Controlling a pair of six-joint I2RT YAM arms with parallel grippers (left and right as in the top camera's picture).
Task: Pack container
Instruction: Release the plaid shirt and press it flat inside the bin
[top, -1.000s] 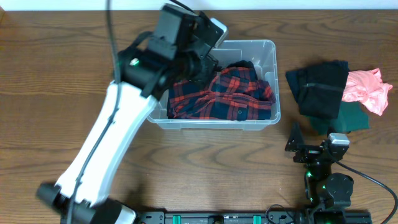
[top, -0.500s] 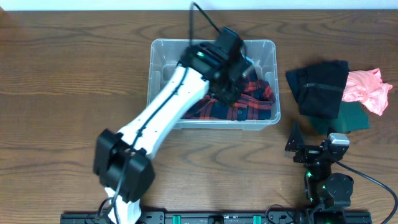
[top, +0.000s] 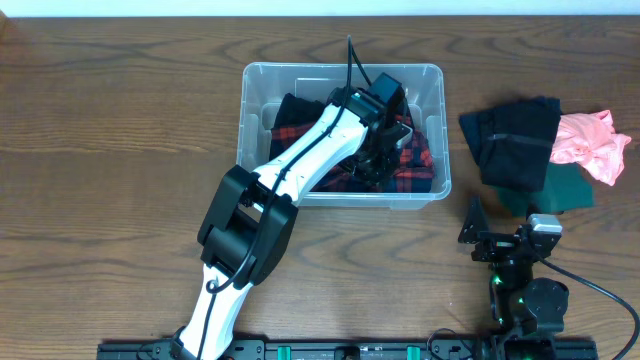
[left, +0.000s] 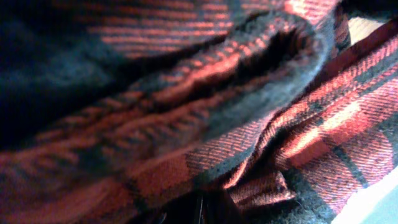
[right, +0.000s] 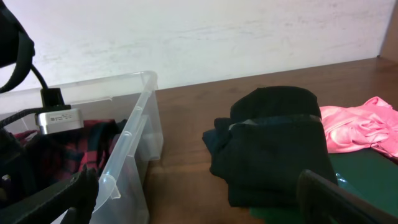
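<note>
on the table (top: 120, 150) the container (top: 300, 67) sits at the back, a red plaid shirt (top: 417, 165) inside – the left gripper (top: 375, 150) is sunk in its folds, grip impossible to tell. beside it lie black, pink and green garments (top: 515, 140); the right gripper (right: 199, 199) sits near them – fingers spread, empty

Shirt (top: 418, 165) in container (top: 256, 76), clothes pile (top: 520, 140) right.

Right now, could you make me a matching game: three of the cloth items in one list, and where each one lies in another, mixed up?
Things:
1 plaid shirt
2 pink cloth
3 green cloth

Places:
A partly under the black cloth
B farthest right on the table
C inside the clear container

Pairs: 1-C, 2-B, 3-A
</note>
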